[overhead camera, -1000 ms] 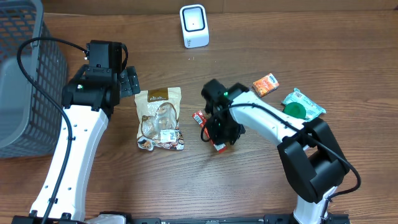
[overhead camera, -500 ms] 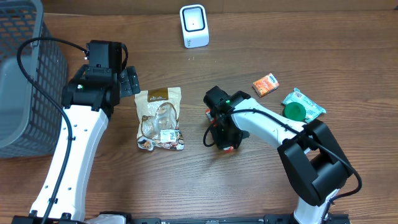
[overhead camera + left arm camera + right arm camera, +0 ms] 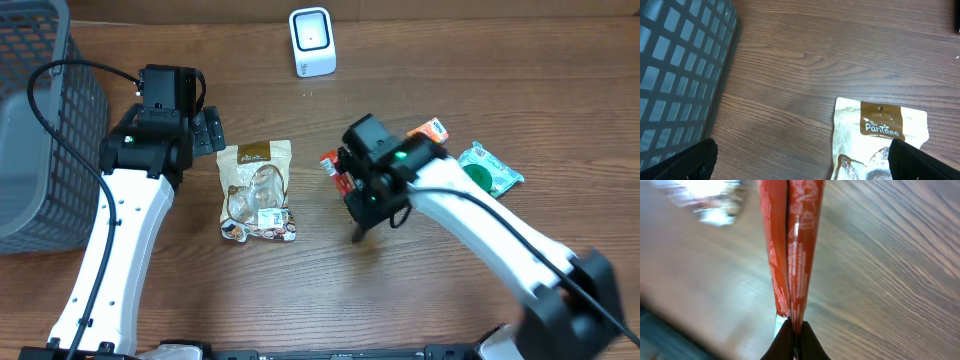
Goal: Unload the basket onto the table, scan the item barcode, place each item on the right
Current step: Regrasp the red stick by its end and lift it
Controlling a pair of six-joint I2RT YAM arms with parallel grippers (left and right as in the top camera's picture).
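Observation:
The item, a flat red packet, hangs clear of the table with my right gripper shut on its lower edge. In the right wrist view the packet runs straight up from the pinched fingertips, edge-on. The white barcode scanner stands at the back middle of the table, well apart from the packet. My left gripper is open over the table, its fingers spread wide with nothing between them, just above the top of a tan snack bag.
The tan snack bag lies flat left of centre. A grey mesh basket fills the far left. An orange packet and a green-and-white packet lie at the right.
The right gripper closed on the red packet, lifted it off the table and carried it up and slightly right. The left arm has not moved.

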